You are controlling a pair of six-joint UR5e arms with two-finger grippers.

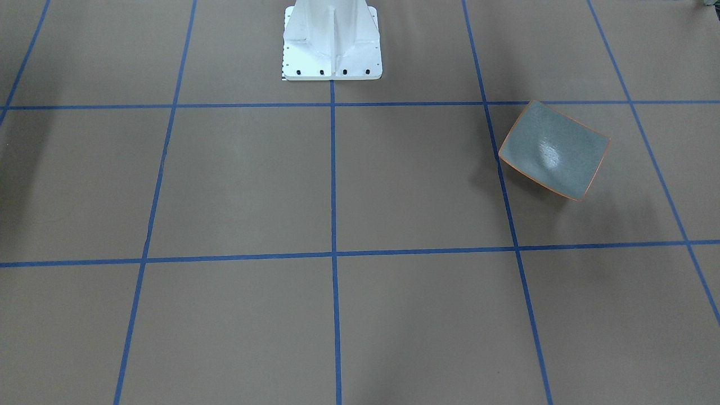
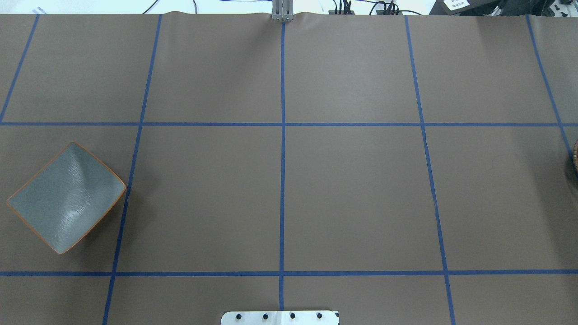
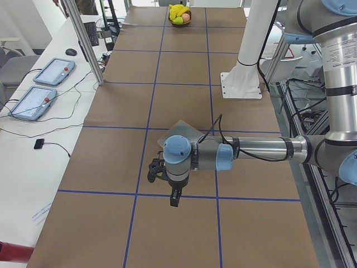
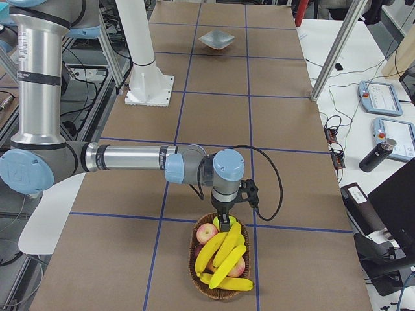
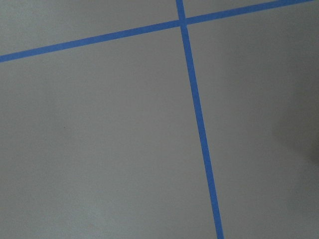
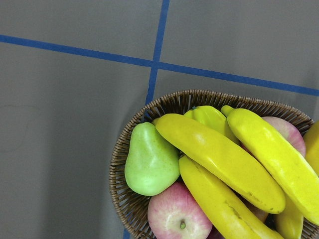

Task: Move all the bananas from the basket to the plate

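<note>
Bananas (image 6: 219,154) in basket (image 6: 169,102) just below right end effector (image 4: 224,223) | plate (image 1: 554,149) near left end effector (image 3: 175,198) | you cannot tell either's opening.

- No word, brand, number or sign can be read in any view.
- A white paper label (image 2: 456,3) lies just beyond the far edge of the brown paper-covered table with a blue tape grid (image 2: 352,194). It bears dark print that is too small to make out.
- A grey-blue tablet-shaped pendant with a red button (image 3: 54,71) and a second grey-blue pendant (image 3: 32,103) lie on the white bench beside that table. Their screens show nothing legible.
</note>
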